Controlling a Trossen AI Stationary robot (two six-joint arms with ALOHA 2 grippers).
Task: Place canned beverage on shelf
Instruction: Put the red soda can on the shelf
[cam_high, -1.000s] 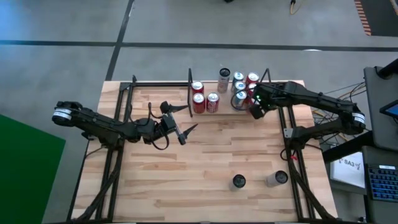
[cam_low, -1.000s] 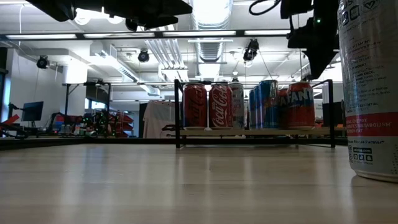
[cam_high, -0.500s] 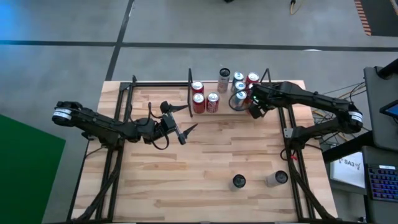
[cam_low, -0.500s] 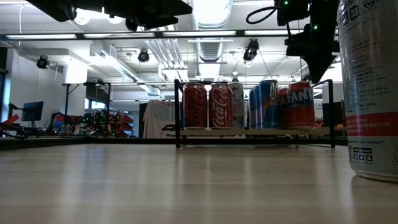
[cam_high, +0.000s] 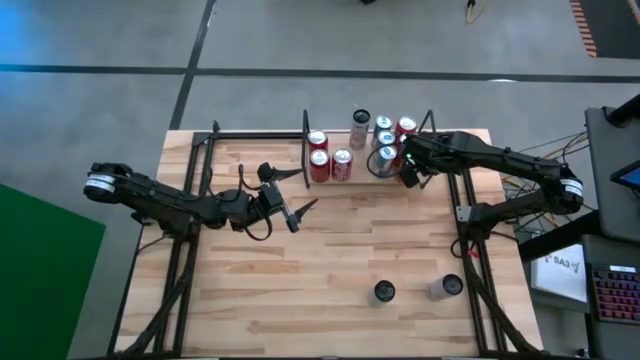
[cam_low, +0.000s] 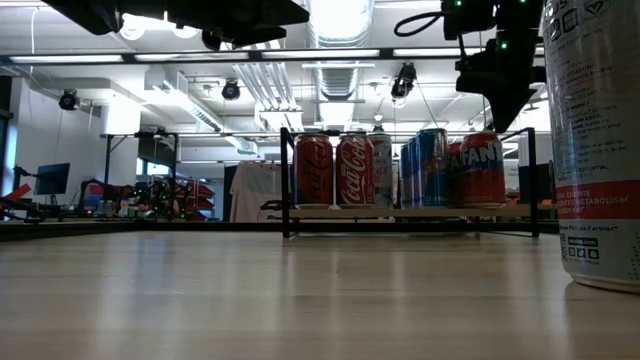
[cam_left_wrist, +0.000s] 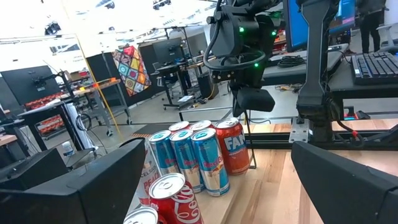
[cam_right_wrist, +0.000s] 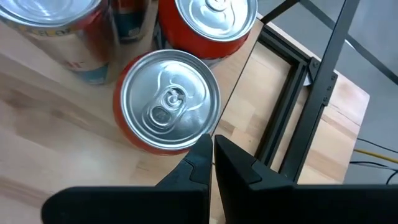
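The shelf (cam_high: 306, 150) stands at the table's far edge, its light-wood board (cam_low: 400, 212) carrying several upright cans: red ones (cam_low: 335, 170), blue ones (cam_left_wrist: 189, 158) and an orange one (cam_low: 483, 168). My right gripper (cam_right_wrist: 212, 146) is shut and slants down over the shelf's right end. Its tips hang just above the near rim of the orange can (cam_right_wrist: 169, 102) and are apart from it in the low view (cam_low: 500, 120). My left gripper (cam_high: 305, 190) waits open and level above the table's left middle, pointing toward the shelf. Two more cans (cam_high: 384, 292) (cam_high: 444, 288) stand at the table's near right.
The shelf's thin black posts and rails (cam_right_wrist: 314, 93) run close beside the right gripper. One near can (cam_low: 598, 140) fills the right edge of the low view. Bare plank tabletop (cam_high: 330, 250) lies between the shelf and the two near cans.
My right gripper, still shut, has tipped a little further downward over the orange can at the shelf's right end. The cans have not moved.
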